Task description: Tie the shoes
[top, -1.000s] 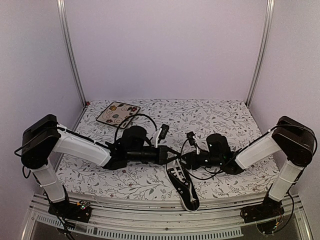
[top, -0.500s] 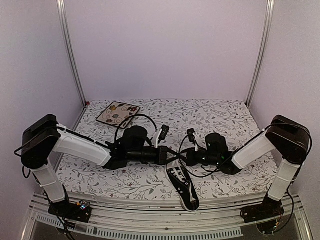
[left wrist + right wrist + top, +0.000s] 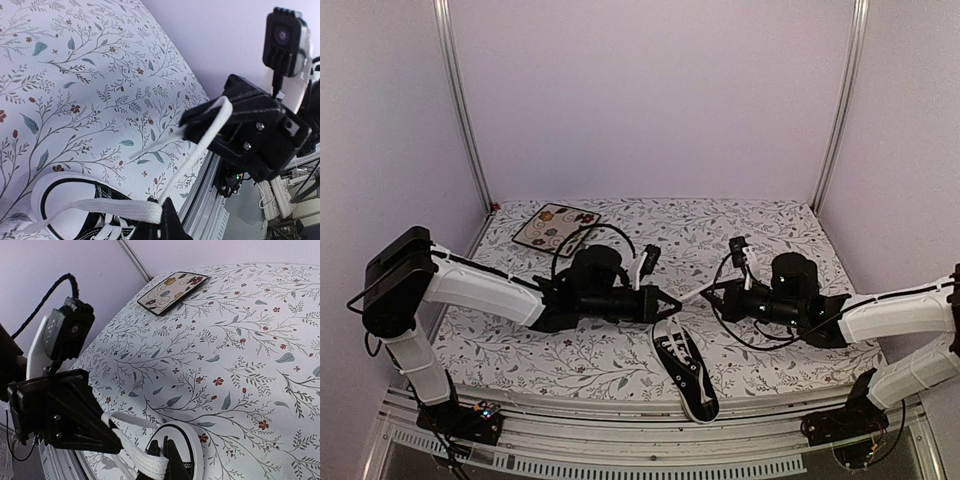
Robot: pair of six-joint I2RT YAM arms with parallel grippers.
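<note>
- One desk [image 3: 770, 225], covered in a cloth printed with leaves and small flowers, carries everything here.
- Two arms reach in toward the middle of the desk. The left arm [image 3: 480, 290] comes from the left and the right arm [image 3: 900, 310] from the right, so their tips face each other with a small gap between them.
- Two sets of jaws, one per arm, are both clamped tight on the lace (each wrist view shows it pinched between that arm's own fingertips).
- One black sneaker [image 3: 685, 370] with a white sole edge lies at the near middle of the desk, just below and between the two tips. Its white toe cap points away from the arm bases and its heel end sits at the desk's near edge.
- One square floral plate [image 3: 556, 226] lies flat at the far left corner, well apart from the sneaker.
- Two wrist cameras are visible: the left wrist camera [image 3: 67, 330] and the right wrist camera [image 3: 285, 37], each mounted above its arm's jaws.
- One stretch of white lace [image 3: 690, 297] spans the gap from one set of jaws to the other, lifted off the cloth, and runs down to the sneaker's eyelets (how many loose ends there are I cannot tell).
</note>
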